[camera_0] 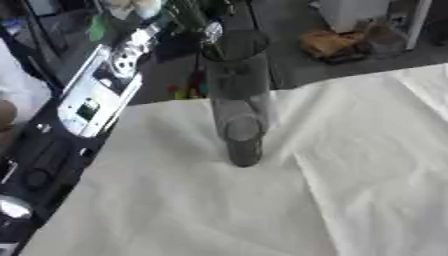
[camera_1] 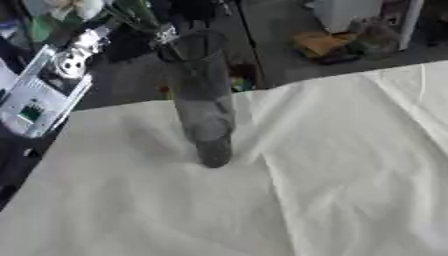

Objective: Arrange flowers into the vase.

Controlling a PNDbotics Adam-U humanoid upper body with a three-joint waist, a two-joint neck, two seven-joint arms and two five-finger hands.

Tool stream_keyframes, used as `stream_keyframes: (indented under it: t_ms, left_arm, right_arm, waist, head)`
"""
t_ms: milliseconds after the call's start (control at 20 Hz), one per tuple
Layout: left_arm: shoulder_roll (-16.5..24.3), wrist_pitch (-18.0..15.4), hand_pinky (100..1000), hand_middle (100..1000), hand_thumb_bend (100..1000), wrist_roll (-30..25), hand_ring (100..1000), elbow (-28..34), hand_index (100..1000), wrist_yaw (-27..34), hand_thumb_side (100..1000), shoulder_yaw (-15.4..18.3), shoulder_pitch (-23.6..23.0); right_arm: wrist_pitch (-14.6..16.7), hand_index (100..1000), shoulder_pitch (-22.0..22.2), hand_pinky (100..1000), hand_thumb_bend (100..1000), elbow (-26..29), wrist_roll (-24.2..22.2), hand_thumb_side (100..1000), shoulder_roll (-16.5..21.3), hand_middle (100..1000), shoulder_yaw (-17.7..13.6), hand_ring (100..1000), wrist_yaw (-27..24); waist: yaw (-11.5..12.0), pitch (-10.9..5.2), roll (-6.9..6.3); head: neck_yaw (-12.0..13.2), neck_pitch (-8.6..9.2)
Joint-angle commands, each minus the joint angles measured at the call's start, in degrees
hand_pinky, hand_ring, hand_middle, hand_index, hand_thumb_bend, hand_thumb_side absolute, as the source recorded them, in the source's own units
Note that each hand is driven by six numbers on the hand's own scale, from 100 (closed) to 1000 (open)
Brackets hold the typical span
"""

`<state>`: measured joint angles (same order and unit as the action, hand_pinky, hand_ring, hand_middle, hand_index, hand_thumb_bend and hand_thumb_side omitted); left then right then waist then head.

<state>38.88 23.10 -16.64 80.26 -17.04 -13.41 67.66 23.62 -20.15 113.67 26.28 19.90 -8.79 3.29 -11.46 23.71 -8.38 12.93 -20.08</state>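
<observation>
— Vase (camera_0: 238, 100) first: in the left eye view it is standing upright on the pale cloth (camera_0: 262, 200) covering the table, a tall tube of clear dark-tinted glass. Its base is resting on the cloth, near the cloth's far edge, and its open mouth is rising past that edge against the dark floor behind.

— And your hands?

— My left arm (camera_0: 96, 95) is coming in from the left of the vase, white and silver panels sloping up toward its mouth. The hand (camera_0: 206, 25) itself is sitting right at the rim, and I cannot tell how its fingers are lying. Something green and whitish, the flower (camera_0: 131, 10), is showing up and to the left of the vase's mouth. My right hand is not showing anywhere.

— Does the right eye view tell more?

— A little. There the vase (camera_1: 203, 95) is leaning slightly across the picture, base still planted on the cloth (camera_1: 306, 175). A white blossom (camera_1: 74, 7) is hanging well above and to the left of the rim, with green stems (camera_1: 140, 15) running down toward the mouth. My left hand (camera_1: 162, 35) is appearing as a silver and dark shape touching the rim's left side; whether it is curling round the stems I cannot tell. Beyond the vase, to its right, a yellowish object (camera_1: 324, 45) is lying on the floor.
</observation>
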Motion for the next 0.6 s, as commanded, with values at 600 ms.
stream_keyframes:
  t_ms: [600]
  left_arm:
    - [4.32, 0.37, 820, 934, 376, -12.62, 986, 0.21, 1000, -5.60, 696, 1.35, 1.03]
  right_arm:
    - [-0.64, 909, -0.12, 882, 100, 0.93, 0.05, 1000, 0.71, 756, -0.27, 864, -0.83]
  waist:
    - [0.55, -2.54, -0.10]
  head:
    - [-0.22, -0.29]
